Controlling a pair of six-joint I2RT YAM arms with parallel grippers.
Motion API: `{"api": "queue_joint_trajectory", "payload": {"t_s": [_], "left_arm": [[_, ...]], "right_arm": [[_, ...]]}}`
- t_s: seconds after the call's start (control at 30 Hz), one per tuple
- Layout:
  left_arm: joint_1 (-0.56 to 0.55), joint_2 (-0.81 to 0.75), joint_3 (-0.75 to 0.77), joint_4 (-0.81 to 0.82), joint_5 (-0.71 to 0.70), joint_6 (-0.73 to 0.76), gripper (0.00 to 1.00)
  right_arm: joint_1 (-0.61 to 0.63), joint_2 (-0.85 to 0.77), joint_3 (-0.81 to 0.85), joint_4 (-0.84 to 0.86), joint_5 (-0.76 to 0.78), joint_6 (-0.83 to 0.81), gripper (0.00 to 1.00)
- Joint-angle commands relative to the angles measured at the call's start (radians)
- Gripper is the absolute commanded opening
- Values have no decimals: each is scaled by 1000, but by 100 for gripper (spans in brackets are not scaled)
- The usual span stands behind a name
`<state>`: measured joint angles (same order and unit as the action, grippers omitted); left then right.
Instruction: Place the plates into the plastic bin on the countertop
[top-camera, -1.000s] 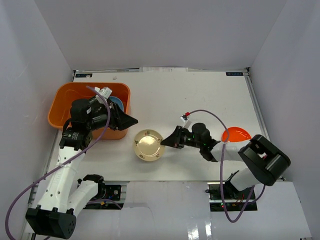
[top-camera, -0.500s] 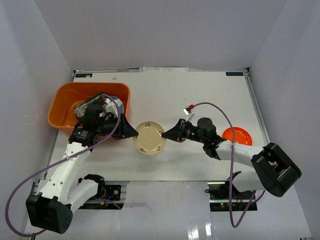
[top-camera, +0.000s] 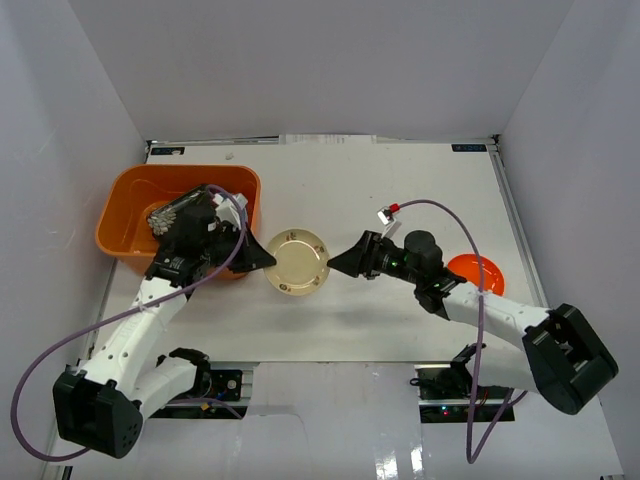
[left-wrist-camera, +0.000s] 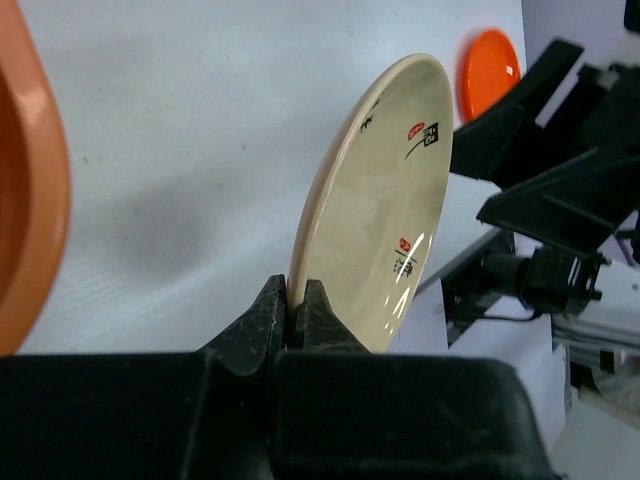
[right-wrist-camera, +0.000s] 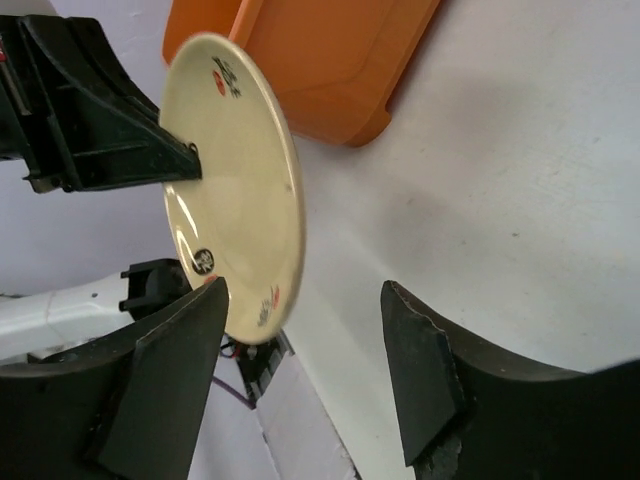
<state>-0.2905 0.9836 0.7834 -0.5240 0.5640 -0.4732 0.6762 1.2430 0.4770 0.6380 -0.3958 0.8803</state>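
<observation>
Swapping hands on the round cream plate with red and black marks (top-camera: 296, 263): the handover looks complete.

Right claw (top-camera: 335, 263) was clamped on the plate's right rim a second ago and has just let go. Its fingers now stand wide with the tips just beside the rim, and the right wrist view shows no contact.

Left claw (left-wrist-camera: 295, 300) was wide a second ago. It has since come in from the bin side and pinched the opposite rim. The left wrist view shows both pads tight on the edge, with the plate tilted up on its side.

So the plate is carried by the left claw alone. It appears lifted off the white flat worktop (top-camera: 400, 190), between the two claws and just right of the bin's near-right corner. It has also shifted up-table over that second.

Round orange plate (top-camera: 472, 270) lies flat on the worktop beside the right forearm, untouched and well apart from the bin.

Further back left is the orange rectangular plastic bin (top-camera: 120, 195), partly covered by the left arm. Its contents can't be read properly.

For the task, the cream plate is now on the arm that can reach the bin. The likely next move is a swing left over the rim and a release inside. The grip is a thin edge pinch on a glossy plate, so slipping or rotating in the pads is the risk. The right arm is free, probably for the orange plate. At least two plates are not yet in.
</observation>
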Motion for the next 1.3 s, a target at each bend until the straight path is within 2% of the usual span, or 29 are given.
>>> {"api": "queue_joint_trajectory", "payload": {"t_s": [0.0, 0.03, 0.1, 0.17, 0.2, 0.3, 0.37, 0.4, 0.5, 0.77, 0.87, 0.93, 0.97, 1.0, 1.07, 1.1, 1.17, 1.27], "left_arm": [[-1, -36, 114, 76, -145, -50, 0], [1, -36, 134, 75, -189, -57, 0], [20, -31, 192, 58, -319, -76, 0], [57, -33, 223, 61, -371, -85, 0], [115, -36, 224, 79, -386, -90, 0], [250, -54, 197, 123, -424, -110, 0], [284, -45, 189, 119, -514, -107, 0], [287, -43, 166, 134, -618, -110, 0], [338, -37, 103, 170, -719, -134, 0], [445, 127, 125, 174, -877, -180, 0], [497, 176, 109, 176, -851, -209, 0], [517, 213, 111, 179, -819, -212, 13], [518, 220, 111, 186, -796, -208, 26], [518, 224, 109, 190, -785, -205, 57], [518, 214, 105, 209, -748, -193, 86], [518, 204, 103, 214, -739, -188, 98], [518, 191, 108, 220, -705, -179, 98], [514, 150, 111, 223, -690, -173, 98]], "right_arm": [[-36, -106, 23, -145, 61, -82, 69], [-46, -129, 22, -185, 77, -122, 72], [-75, -200, 17, -294, 120, -159, 72], [-110, -261, 11, -365, 168, -202, 71], [-124, -283, -3, -388, 179, -213, 70], [-174, -353, -44, -437, 201, -228, 68], [-210, -376, -58, -463, 198, -239, 68], [-219, -381, -66, -472, 198, -244, 68], [-259, -395, -78, -494, 192, -248, 68], [-332, -441, -61, -573, 275, -294, 67], [-360, -456, -52, -589, 298, -310, 66], [-379, -465, -49, -606, 313, -319, 66], [-386, -468, -48, -610, 319, -323, 66], [-392, -471, -48, -620, 325, -325, 66], [-415, -484, -48, -633, 334, -334, 67], [-429, -488, -48, -636, 334, -342, 67], [-438, -488, -38, -675, 348, -365, 68], [-454, -490, -17, -741, 461, -405, 77]]}}
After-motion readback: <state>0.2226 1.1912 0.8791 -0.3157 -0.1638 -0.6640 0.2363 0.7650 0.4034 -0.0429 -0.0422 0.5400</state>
